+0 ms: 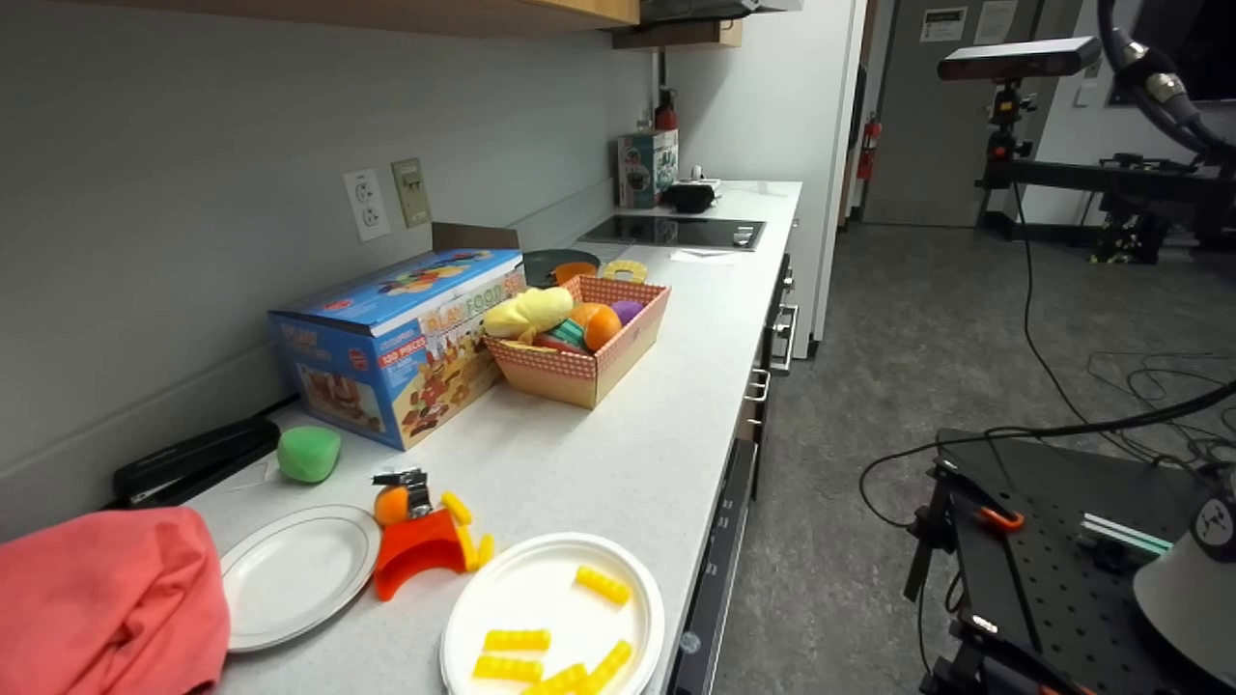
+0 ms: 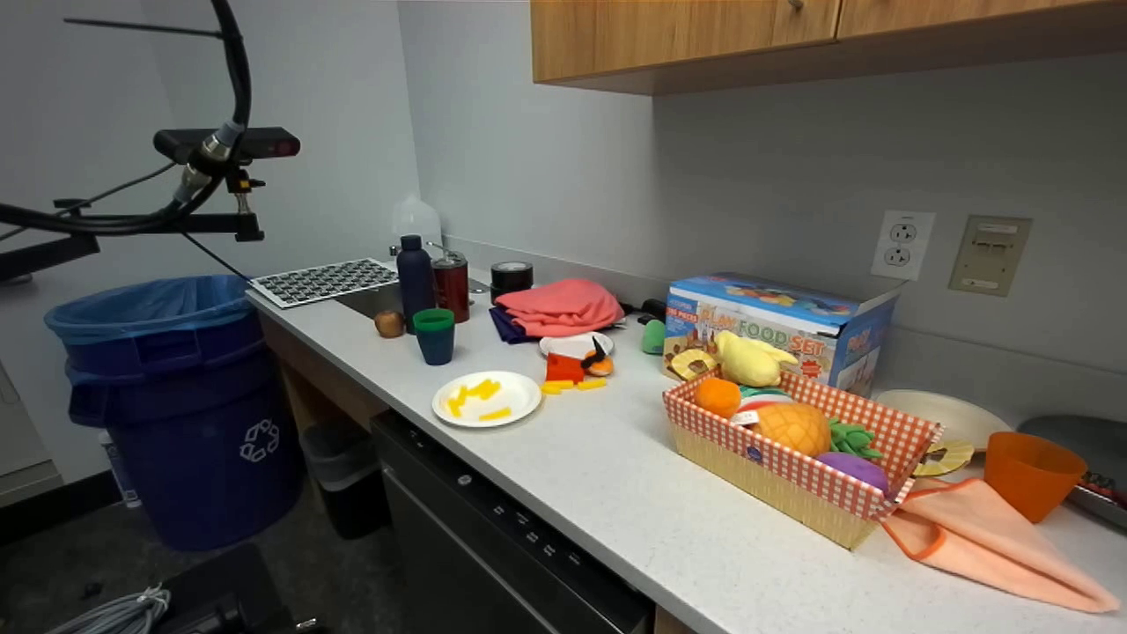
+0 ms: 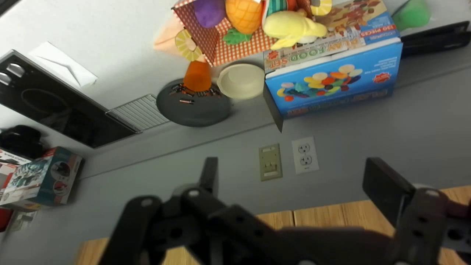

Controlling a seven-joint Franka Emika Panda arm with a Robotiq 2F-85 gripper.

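Observation:
My gripper point(image 3: 292, 162) is open and empty in the upside-down wrist view. Its fingers are wide apart and touch nothing; wall and wooden cabinet show behind them. It is out of sight in both exterior views. A red-checked basket point(image 1: 628, 352) on the counter holds soft toy food, including a yellow piece point(image 2: 748, 359), a pineapple point(image 2: 792, 429) and a purple piece point(image 3: 208, 13). A blue play food box point(image 3: 331, 88) stands beside it. A white plate point(image 1: 526, 589) carries several yellow fries point(image 2: 484, 387). A red holder point(image 1: 415, 550) lies beside it with more fries.
An orange cup point(image 3: 197, 77), a dark pan point(image 3: 191, 112) and a peach cloth point(image 2: 995, 537) are near the basket. A pale plate point(image 1: 299, 574) and coral cloth point(image 1: 106, 598) lie at one end. Upper cabinets point(image 2: 687, 44) overhang the counter. A cooktop point(image 1: 666, 232) is farther along.

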